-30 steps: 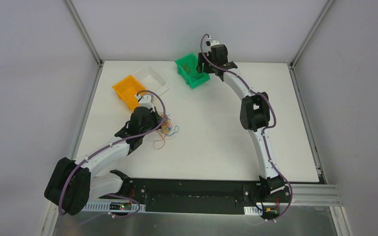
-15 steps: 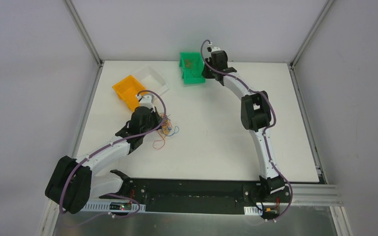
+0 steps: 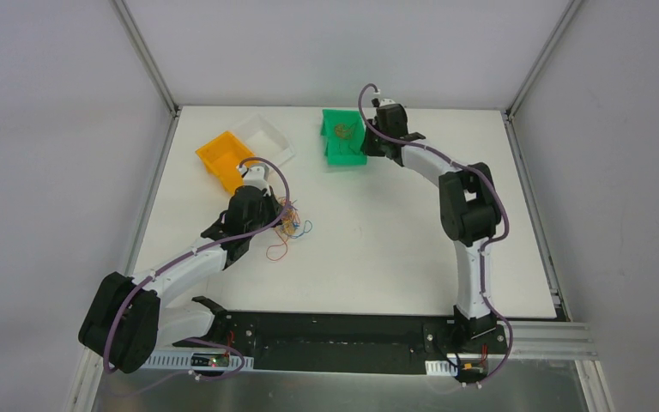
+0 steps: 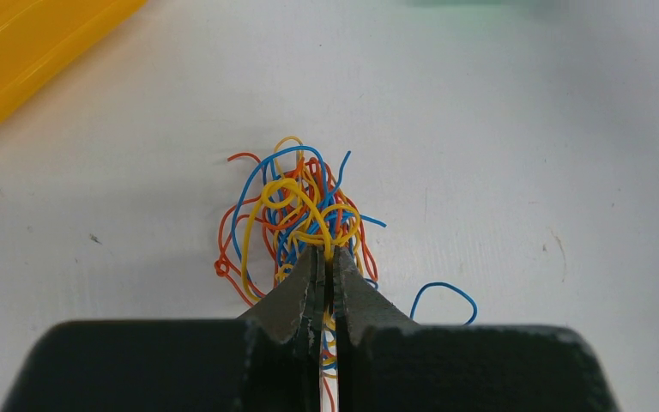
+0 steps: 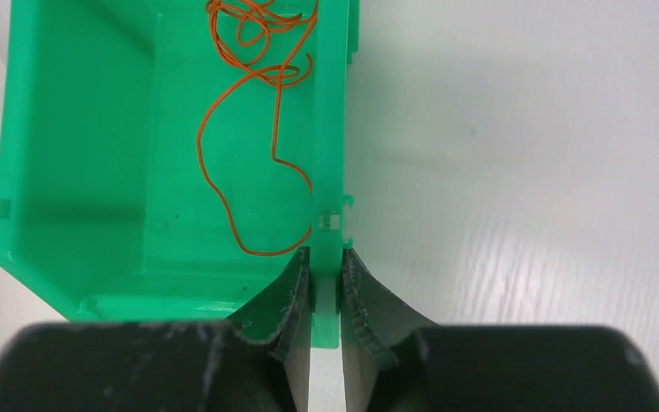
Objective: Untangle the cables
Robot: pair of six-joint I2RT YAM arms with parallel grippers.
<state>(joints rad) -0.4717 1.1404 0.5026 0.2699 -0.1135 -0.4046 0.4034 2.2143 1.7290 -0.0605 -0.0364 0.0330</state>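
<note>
A tangle of thin orange, blue and yellow cables lies on the white table, left of centre. My left gripper is shut on the near side of the tangle, with strands pinched between its fingertips; from above it sits right at the tangle's left edge. A loose blue loop lies just right of the fingers. My right gripper is shut on the right wall of the green bin at the far centre. Orange cables lie inside that bin.
An orange bin stands at the far left, its edge showing in the left wrist view. A clear tray sits beside it. One orange cable lies apart, nearer than the tangle.
My right gripper has shut on the green bin's wall, and the bin has turned and shifted a little to the right. The left arm and the tangle have not moved.
</note>
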